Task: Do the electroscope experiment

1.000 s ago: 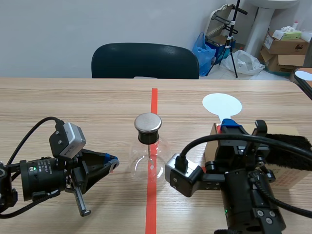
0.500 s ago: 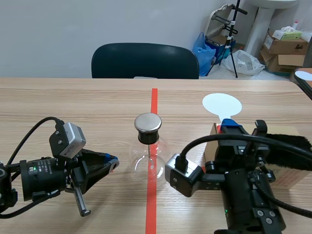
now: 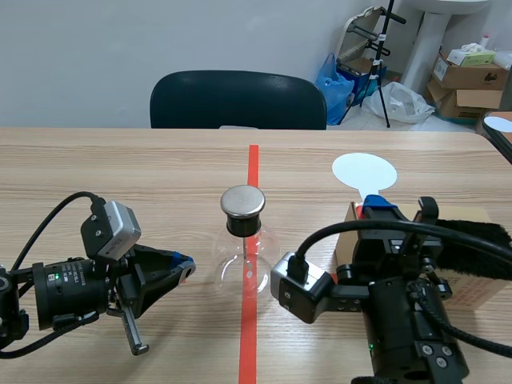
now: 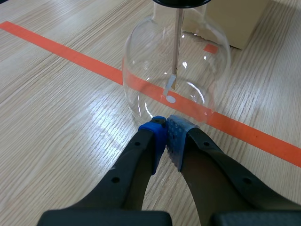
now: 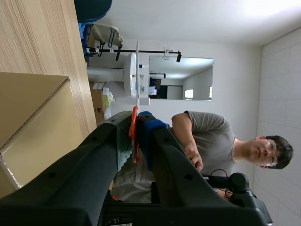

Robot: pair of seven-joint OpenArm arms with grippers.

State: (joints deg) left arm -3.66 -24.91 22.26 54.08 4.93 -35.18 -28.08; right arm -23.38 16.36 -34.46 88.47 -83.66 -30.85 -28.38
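The electroscope [image 3: 242, 254], a round glass flask with a black stopper and a metal disc on top, stands on the red tape line at mid-table. Inside the flask [image 4: 176, 70], a thin rod carries a small foil leaf. My left gripper [image 3: 186, 266] lies low on the table just left of the flask, shut on nothing, its blue pads [image 4: 159, 134] almost touching the glass. My right gripper [image 3: 376, 206] points level, shut on the orange handle of a white round paddle [image 3: 364, 170]. The right wrist view shows that paddle [image 5: 137, 70] edge-on between the pads.
A cardboard box [image 3: 472, 292] with a strip of black fur [image 3: 480, 236] on top sits at the right, beside my right arm. A dark chair [image 3: 238, 100] stands behind the table's far edge. A person in a grey shirt [image 5: 207, 132] shows in the right wrist view.
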